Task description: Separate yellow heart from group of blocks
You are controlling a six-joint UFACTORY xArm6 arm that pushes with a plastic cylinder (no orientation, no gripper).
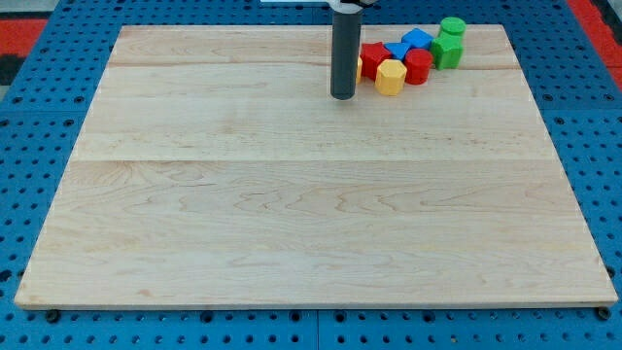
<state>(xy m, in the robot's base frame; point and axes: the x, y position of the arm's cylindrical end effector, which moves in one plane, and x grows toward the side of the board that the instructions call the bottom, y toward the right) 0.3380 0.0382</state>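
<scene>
A tight group of blocks sits near the view's top, right of centre. My tip (342, 96) rests on the board just left of the group. A sliver of yellow (359, 67), its shape hidden by the rod, shows right next to the rod, against a red block (374, 59). A yellow hexagon (390, 77) lies at the group's bottom edge, next to a red cylinder (418, 66). Two blue blocks (397, 49) (417, 39) lie behind them. A green cylinder (452, 27) and a green block (446, 52) form the right end.
The wooden board (292, 194) lies on a blue pegboard surface (39, 146). The group lies close to the board's top edge. Red areas show at the view's top corners (24, 19).
</scene>
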